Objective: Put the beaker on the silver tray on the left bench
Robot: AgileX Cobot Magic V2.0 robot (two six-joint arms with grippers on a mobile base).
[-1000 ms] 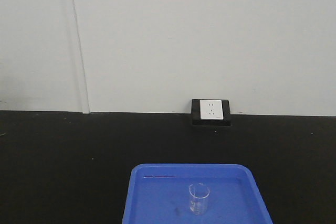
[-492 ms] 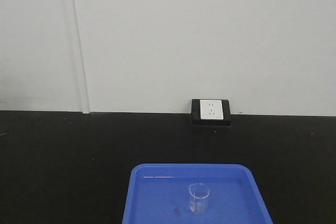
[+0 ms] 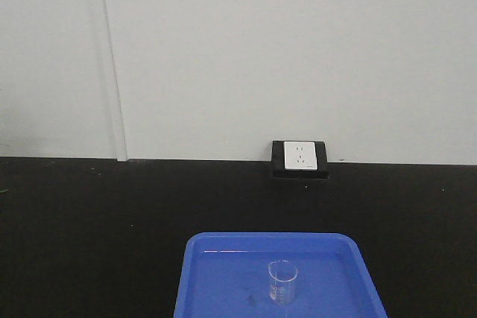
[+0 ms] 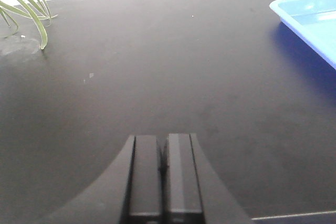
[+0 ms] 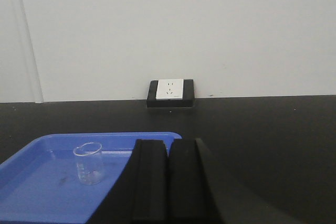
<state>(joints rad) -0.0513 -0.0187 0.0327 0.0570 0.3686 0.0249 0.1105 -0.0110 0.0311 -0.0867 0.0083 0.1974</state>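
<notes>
**Beaker stands in the blue tray, both hands empty**

The beaker (image 3: 282, 281) is a small clear glass cylinder with a flared lip and faint white graduation marks down its side. It stands upright and looks empty. It rests on the floor of the blue tray (image 3: 268, 237), near the tray's middle and apart from all of its walls. It is the only thing in the tray.

The blue tray is a shallow plastic rectangle with rounded corners and a raised rim, and it lies flat on the matte black surface (image 3: 89, 221).

Behind the tray, where the surface meets the pale wall (image 3: 261, 50), sits a white socket in a black frame (image 3: 299, 156).

The right hand (image 5: 168, 145) hovers at the tray's right side, higher than the beaker and apart from it, its two black fingers pressed together on nothing.

The left hand (image 4: 163, 141) is well off the tray's left edge, over bare surface, fingers likewise closed and empty. Farther from the tray on that side, thin green plant leaves (image 4: 23, 3) droop toward the surface.
</notes>
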